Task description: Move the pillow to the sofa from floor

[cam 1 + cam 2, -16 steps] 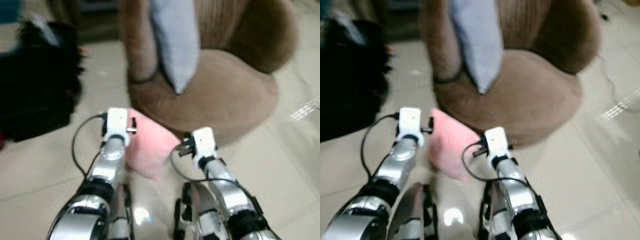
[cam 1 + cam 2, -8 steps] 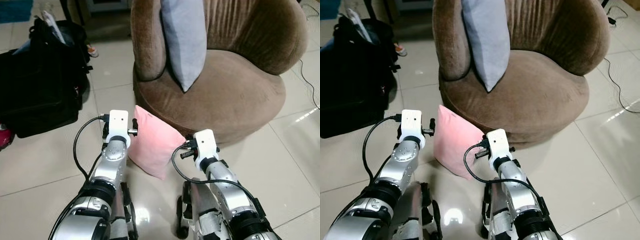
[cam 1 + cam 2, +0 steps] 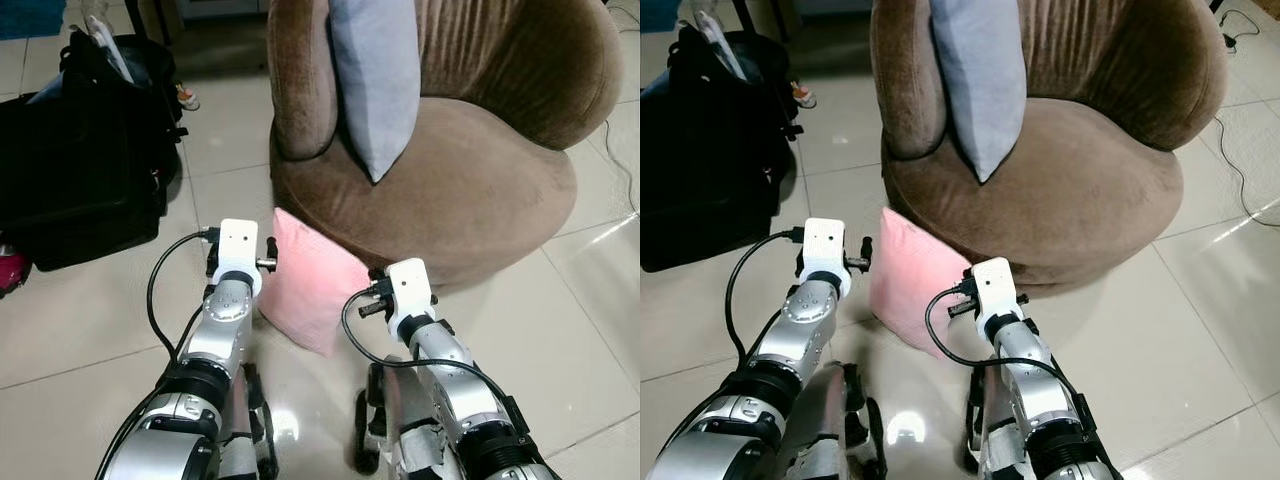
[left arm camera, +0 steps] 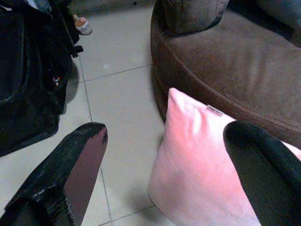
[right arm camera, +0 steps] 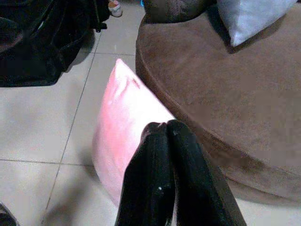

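1. a pink pillow stands on its edge on the pale tiled floor, leaning against the front of a round brown sofa chair.
2. a grey cushion stands upright on the sofa seat, resting against the backrest and the inner arm.
3. the left gripper hovers just above the pink pillow on its left side, its two black fingers spread wide apart and holding nothing; one finger is over bare floor, the other over the pillow.
4. the right gripper is near the pillow's right side, close to the sofa base, with its fingers pressed together and nothing between them.
5. a large black bag sits on the floor to the robot's left, well apart from the pillow.
6. a thin dark cable lies on the floor to the right of the sofa.
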Controlling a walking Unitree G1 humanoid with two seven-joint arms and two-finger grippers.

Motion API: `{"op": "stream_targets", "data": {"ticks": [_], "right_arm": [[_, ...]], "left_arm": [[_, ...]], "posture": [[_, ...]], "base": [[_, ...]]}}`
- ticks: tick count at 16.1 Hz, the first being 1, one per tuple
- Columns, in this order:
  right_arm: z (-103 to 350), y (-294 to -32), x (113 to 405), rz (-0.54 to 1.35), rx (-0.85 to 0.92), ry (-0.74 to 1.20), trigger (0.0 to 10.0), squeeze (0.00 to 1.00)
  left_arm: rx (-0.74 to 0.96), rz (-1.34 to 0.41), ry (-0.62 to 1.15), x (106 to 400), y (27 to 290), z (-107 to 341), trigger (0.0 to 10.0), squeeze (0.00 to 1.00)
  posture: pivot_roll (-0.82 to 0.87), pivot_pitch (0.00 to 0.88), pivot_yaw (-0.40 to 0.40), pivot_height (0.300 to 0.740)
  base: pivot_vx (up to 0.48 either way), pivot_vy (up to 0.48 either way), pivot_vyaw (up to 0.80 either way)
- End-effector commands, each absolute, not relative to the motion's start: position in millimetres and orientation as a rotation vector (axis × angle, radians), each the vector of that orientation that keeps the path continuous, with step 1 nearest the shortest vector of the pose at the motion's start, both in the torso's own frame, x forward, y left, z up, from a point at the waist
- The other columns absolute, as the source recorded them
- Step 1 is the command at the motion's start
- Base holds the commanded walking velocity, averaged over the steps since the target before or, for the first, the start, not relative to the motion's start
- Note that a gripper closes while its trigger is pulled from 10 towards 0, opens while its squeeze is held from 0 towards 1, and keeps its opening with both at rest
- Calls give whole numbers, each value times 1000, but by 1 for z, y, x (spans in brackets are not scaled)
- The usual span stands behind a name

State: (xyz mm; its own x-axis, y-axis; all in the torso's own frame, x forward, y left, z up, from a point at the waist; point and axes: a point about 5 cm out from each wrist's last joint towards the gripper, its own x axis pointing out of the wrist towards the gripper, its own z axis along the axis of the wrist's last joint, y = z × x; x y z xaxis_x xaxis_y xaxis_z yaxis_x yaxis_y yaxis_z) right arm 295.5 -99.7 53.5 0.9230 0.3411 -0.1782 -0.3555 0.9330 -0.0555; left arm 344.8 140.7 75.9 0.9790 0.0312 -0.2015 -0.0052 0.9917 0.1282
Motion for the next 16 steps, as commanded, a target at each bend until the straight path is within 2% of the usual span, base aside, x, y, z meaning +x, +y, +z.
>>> {"op": "stream_targets", "data": {"ticks": [1, 5, 11, 16], "right_arm": [[47, -101, 290, 355, -86, 196, 10000, 0], [47, -101, 290, 355, -83, 196, 10000, 0], [47, -102, 288, 351, -80, 198, 10000, 0], [46, -103, 287, 347, -79, 202, 10000, 0]], "left_arm": [[143, -15, 240, 339, 135, 67, 10000, 0], [135, -37, 246, 338, 133, 66, 10000, 0], [112, -61, 276, 338, 129, 63, 10000, 0], [137, -41, 295, 338, 136, 62, 10000, 0]], "posture": [[-50, 251, -57, 633], [-51, 254, -58, 633], [-52, 259, -59, 633], [-52, 263, -58, 633]], "base": [[-480, 0, 0], [-431, 0, 0], [0, 0, 0], [480, 0, 0]]}}
